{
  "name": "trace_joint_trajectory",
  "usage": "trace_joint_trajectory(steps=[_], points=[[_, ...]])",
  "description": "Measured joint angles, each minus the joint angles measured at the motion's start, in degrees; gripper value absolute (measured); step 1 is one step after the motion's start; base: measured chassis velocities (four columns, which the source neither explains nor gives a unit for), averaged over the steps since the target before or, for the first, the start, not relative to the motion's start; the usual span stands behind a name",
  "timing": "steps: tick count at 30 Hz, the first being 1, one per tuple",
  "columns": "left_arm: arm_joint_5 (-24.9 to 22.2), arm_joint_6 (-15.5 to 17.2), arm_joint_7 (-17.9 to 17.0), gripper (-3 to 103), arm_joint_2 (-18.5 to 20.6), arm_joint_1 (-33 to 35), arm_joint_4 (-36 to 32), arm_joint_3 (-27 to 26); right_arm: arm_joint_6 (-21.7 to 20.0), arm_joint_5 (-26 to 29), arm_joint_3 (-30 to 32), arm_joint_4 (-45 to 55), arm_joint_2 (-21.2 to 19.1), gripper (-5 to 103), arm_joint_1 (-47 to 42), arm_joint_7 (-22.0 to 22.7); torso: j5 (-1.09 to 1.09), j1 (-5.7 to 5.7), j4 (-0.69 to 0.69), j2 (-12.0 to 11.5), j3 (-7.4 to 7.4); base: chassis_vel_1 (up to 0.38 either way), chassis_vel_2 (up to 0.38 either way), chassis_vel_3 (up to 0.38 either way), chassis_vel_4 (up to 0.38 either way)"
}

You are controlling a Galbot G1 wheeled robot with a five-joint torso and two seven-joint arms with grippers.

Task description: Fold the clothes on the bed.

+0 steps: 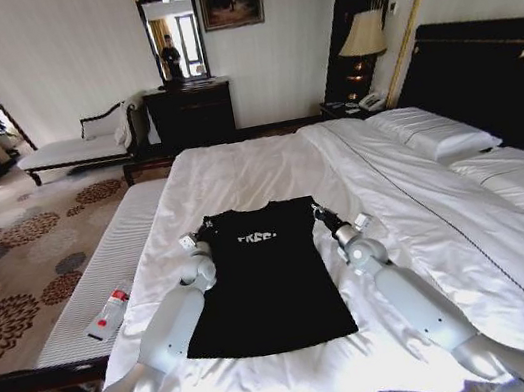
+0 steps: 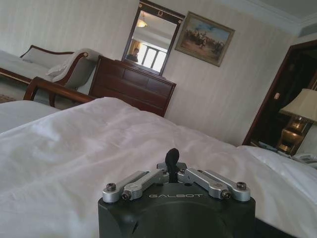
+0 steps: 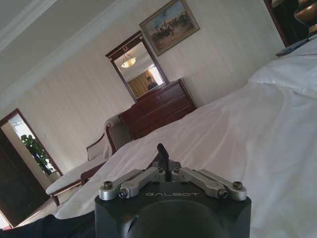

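Observation:
The clothes are one black T-shirt [image 1: 268, 286] with white lettering on the chest. It is held up at the shoulders by both grippers, collar away from me, over the white duvet of the bed [image 1: 268, 170]. My left gripper [image 1: 204, 233] is raised above the duvet at the shirt's left shoulder corner. My right gripper [image 1: 320, 213] is raised at its right shoulder corner. In the left wrist view the left gripper [image 2: 172, 157] has its dark fingers pressed together, with a bit of black cloth seen between them. The right gripper [image 3: 161, 152] looks the same, and an edge of the shirt [image 3: 44, 227] lies beside it.
A narrow white-cushioned bench [image 1: 120, 251] runs along the bed's left side, with a small red-and-white bottle [image 1: 108, 314] on it. Pillows [image 1: 434, 135] and a dark headboard [image 1: 494, 74] are on the right. A dresser [image 1: 189, 112], chaise [image 1: 81, 147] and lamp [image 1: 363, 36] stand beyond.

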Motion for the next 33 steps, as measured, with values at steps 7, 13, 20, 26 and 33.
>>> trace_joint_trajectory(steps=[7, 13, 20, 26, 33], points=[[1.47, 0.05, -0.89, 2, 1.94, 9.73, -8.85, -3.2, 0.3, -3.99, 1.17, 7.3, 0.23, 0, -7.84, 0.56, -0.01, 0.01, 0.01, 0.0, 0.0, 0.0, 0.0, 0.0, 0.0], [2.79, -0.07, -1.35, 2, 2.72, 18.14, -15.44, -5.67, 0.3, -5.0, 3.02, 12.37, 0.31, 0, -12.96, 0.76, -0.02, 0.0, 0.01, -0.01, 0.0, 0.0, 0.0, 0.0, 0.0], [6.61, -0.99, -0.91, 2, 3.62, 26.04, -21.74, -7.61, 0.51, -6.8, 6.04, 17.53, 1.48, 0, -20.66, 0.76, -0.01, 0.01, 0.0, -0.01, 0.0, 0.0, 0.0, 0.0, 0.0], [8.58, -1.58, -0.25, 2, 3.52, 32.48, -25.78, -9.93, 1.43, -9.0, 7.52, 19.19, 2.84, 0, -26.37, 0.24, 0.0, 0.01, -0.01, -0.01, 0.01, 0.0, 0.0, 0.0, 0.0], [11.41, -2.51, 1.03, 2, 2.56, 38.7, -27.76, -12.3, 2.7, -12.14, 9.12, 20.95, 4.92, 0, -31.47, -0.94, -0.02, 0.01, 0.0, -0.01, 0.01, 0.0, 0.0, 0.0, 0.0]])
